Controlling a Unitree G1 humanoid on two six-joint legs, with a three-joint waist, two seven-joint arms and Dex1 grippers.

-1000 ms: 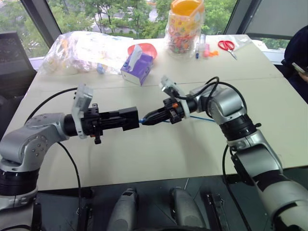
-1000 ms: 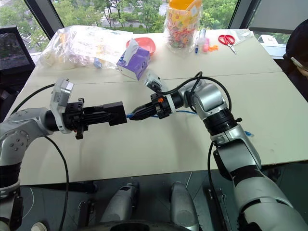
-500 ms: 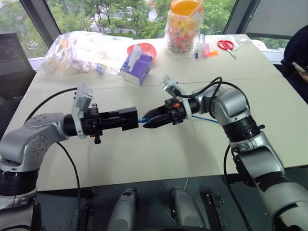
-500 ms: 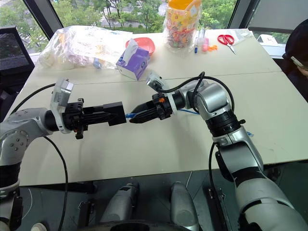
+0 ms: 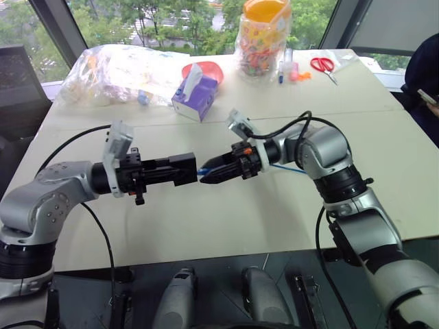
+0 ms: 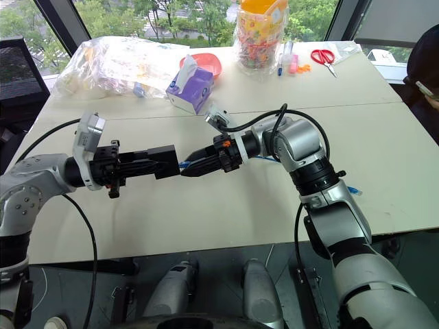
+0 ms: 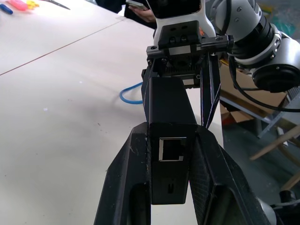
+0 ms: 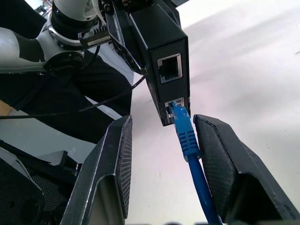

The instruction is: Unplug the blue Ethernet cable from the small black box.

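Note:
My left gripper (image 5: 175,170) is shut on the small black box (image 7: 169,154) and holds it level above the table, one empty socket facing back along the fingers. The blue Ethernet cable (image 8: 187,140) sits plugged into the lower socket on the box's far end. The right gripper (image 8: 165,121) faces the box, open, with its fingers on either side of the plug's blue boot. One finger (image 8: 220,154) lies close beside the boot, and I cannot tell whether they touch. The rest of the cable (image 5: 288,168) trails behind my right arm over the table.
At the back of the white table (image 5: 226,219) stand a purple tissue box (image 5: 195,92), a red bowl (image 5: 206,68), a clear plastic bag (image 5: 116,68), a jar of sweets (image 5: 264,34), pens (image 5: 288,68) and scissors (image 5: 322,65). A person (image 5: 425,82) sits at the far right edge.
The right gripper's fingers, pinched together at the plug a second ago, have spread apart around it. The left gripper and the box have kept still.

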